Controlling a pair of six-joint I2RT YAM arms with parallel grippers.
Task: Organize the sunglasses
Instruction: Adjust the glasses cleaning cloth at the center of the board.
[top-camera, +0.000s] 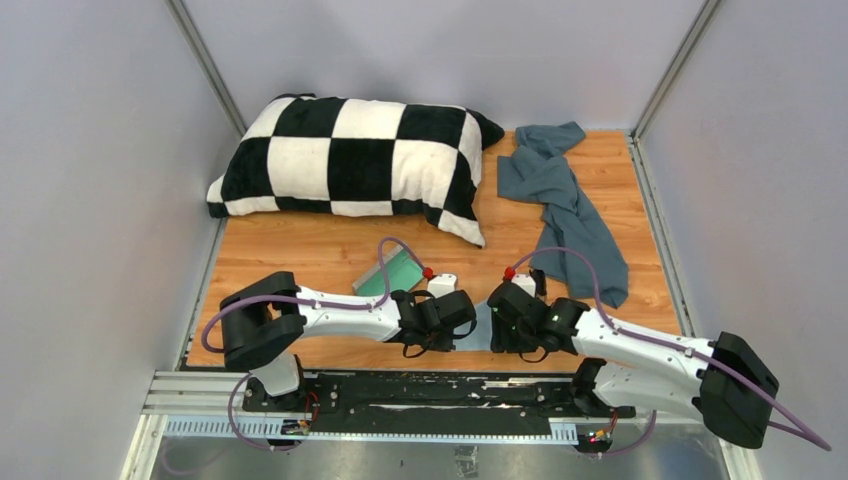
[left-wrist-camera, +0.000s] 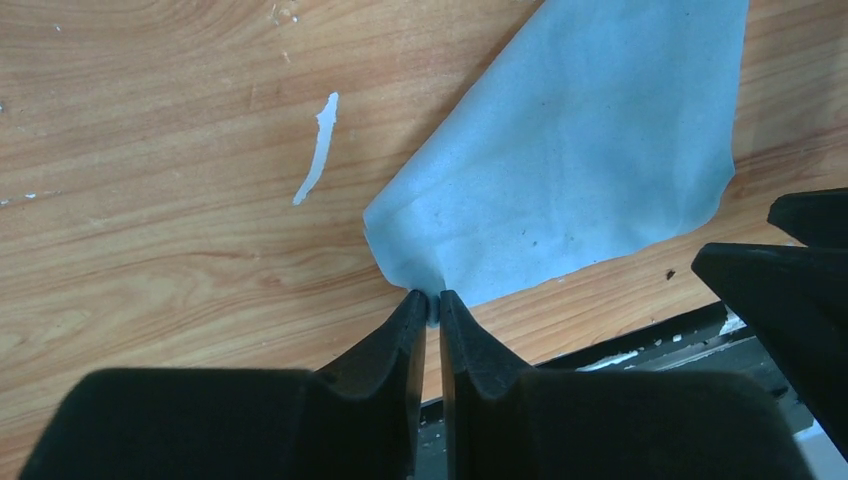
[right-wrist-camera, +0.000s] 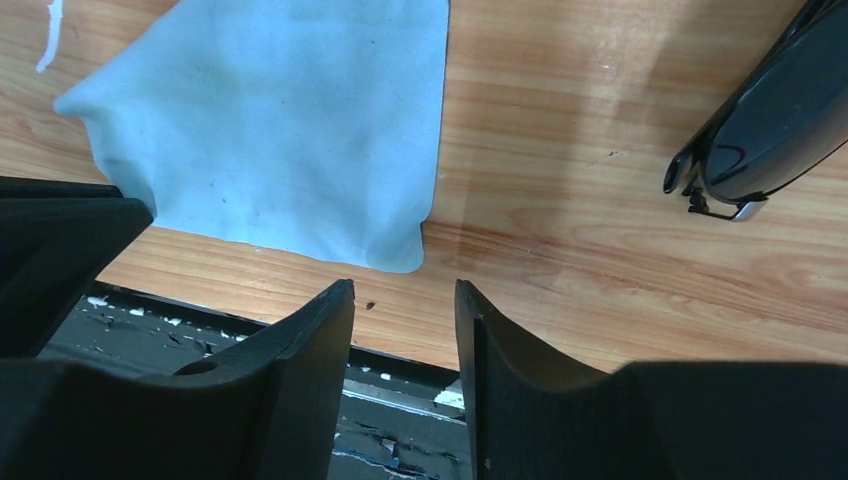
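Pinching a corner of the cloth (left-wrist-camera: 580, 150), the left pincer (left-wrist-camera: 432, 300) stands narrow, its tips almost meeting on the fabric. The right pincer (right-wrist-camera: 405, 290) hangs half-wide and empty just beside the cloth's other near corner. The step in hand looks like handling the cloth; next, the right pincer probably needs to take its corner. Only the right wrist view clearly shows the sunglasses (right-wrist-camera: 770, 130), on the worktop (right-wrist-camera: 600, 250) right of the cloth.
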